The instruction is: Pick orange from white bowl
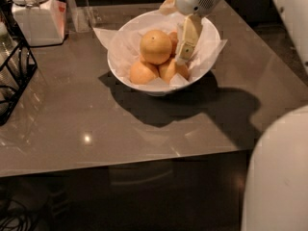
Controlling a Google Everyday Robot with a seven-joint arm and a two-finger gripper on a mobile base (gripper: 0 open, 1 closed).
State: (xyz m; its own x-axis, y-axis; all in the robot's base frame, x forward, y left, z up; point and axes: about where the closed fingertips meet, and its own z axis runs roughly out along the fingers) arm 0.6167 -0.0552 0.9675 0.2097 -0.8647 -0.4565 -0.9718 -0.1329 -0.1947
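Orange (156, 46) just beside claw (185, 48), in bowl (118, 74)

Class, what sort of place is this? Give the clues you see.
Likely a kitchen or break-room counter: a white bowl of fruit, a lidded jar and a wire rack. The gripper hangs in the bowl beside the orange.

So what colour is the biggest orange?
The orange is pale yellow-orange, camera view; gripper in the bowl beside it.

Single view: camera sat high at the near edge of the bench (96, 129), faced steeply down across it, mid-range. Hand (186, 35) hung at frame top, over the right half of the white bowl (118, 73).
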